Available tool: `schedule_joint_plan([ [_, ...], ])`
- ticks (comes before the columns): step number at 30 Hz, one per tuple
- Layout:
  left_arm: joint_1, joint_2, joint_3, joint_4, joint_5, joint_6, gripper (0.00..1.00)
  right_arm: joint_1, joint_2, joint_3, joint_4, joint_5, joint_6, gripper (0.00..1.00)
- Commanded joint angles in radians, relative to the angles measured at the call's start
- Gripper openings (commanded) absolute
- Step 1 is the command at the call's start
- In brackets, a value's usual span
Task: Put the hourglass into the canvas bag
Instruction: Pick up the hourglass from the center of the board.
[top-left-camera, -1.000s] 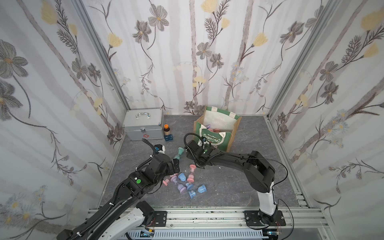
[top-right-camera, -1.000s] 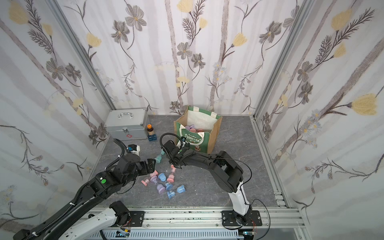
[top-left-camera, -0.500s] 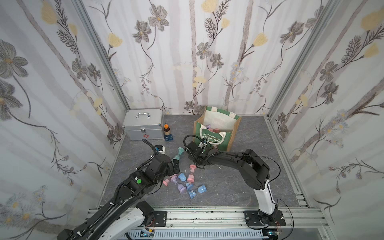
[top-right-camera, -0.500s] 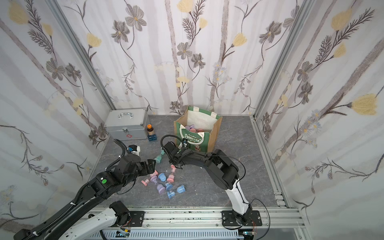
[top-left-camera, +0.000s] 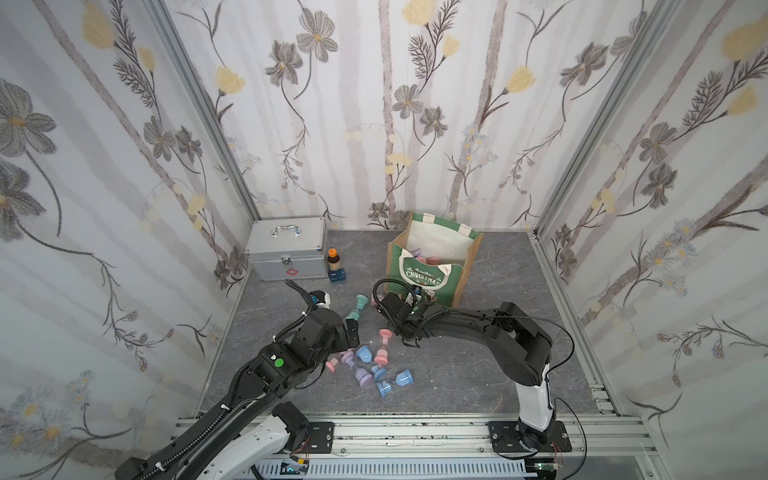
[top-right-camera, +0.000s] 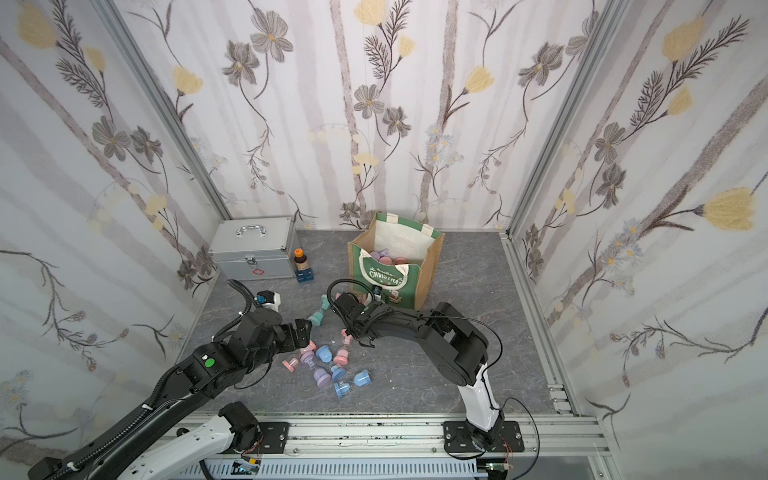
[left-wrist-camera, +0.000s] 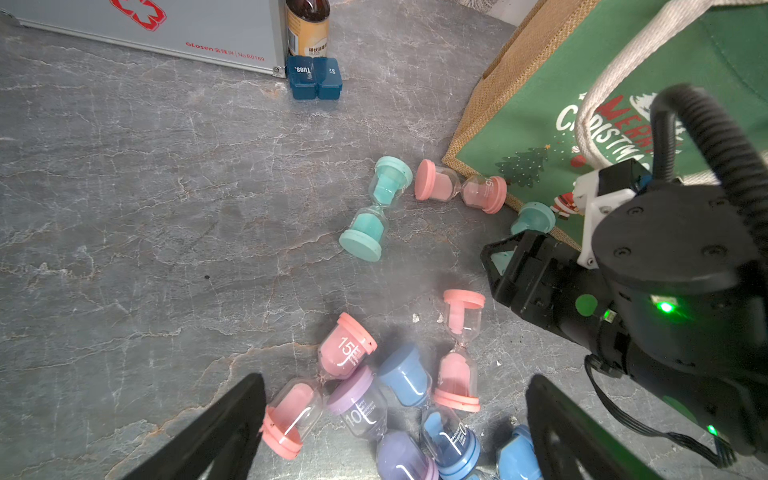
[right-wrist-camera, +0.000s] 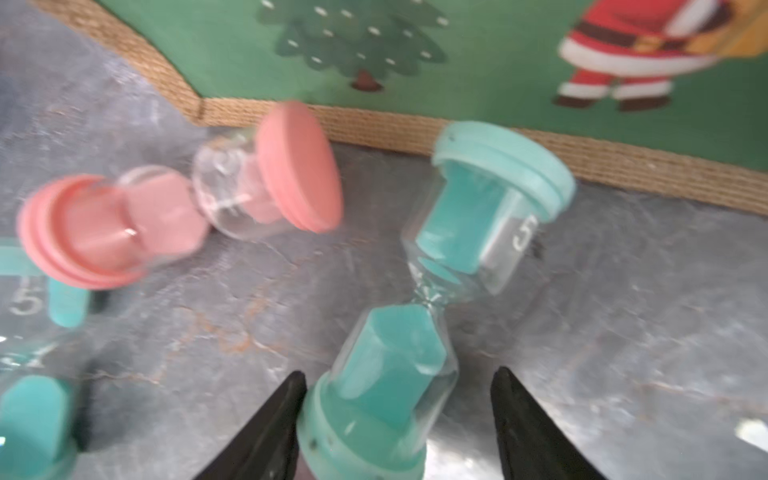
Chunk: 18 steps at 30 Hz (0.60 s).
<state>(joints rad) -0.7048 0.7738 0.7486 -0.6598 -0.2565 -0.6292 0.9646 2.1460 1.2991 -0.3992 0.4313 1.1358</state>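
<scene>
At the foot of the canvas bag (right-wrist-camera: 498, 50), my right fingers (right-wrist-camera: 274, 432) stand open on either side of an end cap of the teal hourglass (right-wrist-camera: 395, 361) on the table (right-wrist-camera: 623, 332). 1 finger is against the cap and the other is just apart from it. My left fingers (left-wrist-camera: 216, 436) are spread wide over a cluster of hourglasses (left-wrist-camera: 357, 403), pink, purple and blue, gripping nothing.

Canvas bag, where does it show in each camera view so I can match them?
Both top views: bag stands open near the back wall, about centre.
Left wrist: bag fills the picture's upper right.
Right wrist: bag, green front only, runs along the picture's top.
Shared landmark: Santa, low on its front.
</scene>
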Motion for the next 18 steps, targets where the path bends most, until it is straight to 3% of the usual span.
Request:
schedule_joint_plan([
  [1,0.002,0.004,-0.002,0.023,0.002,-0.013,1.0,0.0,-0.023,-0.034,0.016,-0.023,-0.011,0.65],
  [18,0.002,0.038,0.02,0.033,0.024,-0.007,1.0,-0.023,-0.003,-0.075,0.057,-0.041,-0.041,0.49],
])
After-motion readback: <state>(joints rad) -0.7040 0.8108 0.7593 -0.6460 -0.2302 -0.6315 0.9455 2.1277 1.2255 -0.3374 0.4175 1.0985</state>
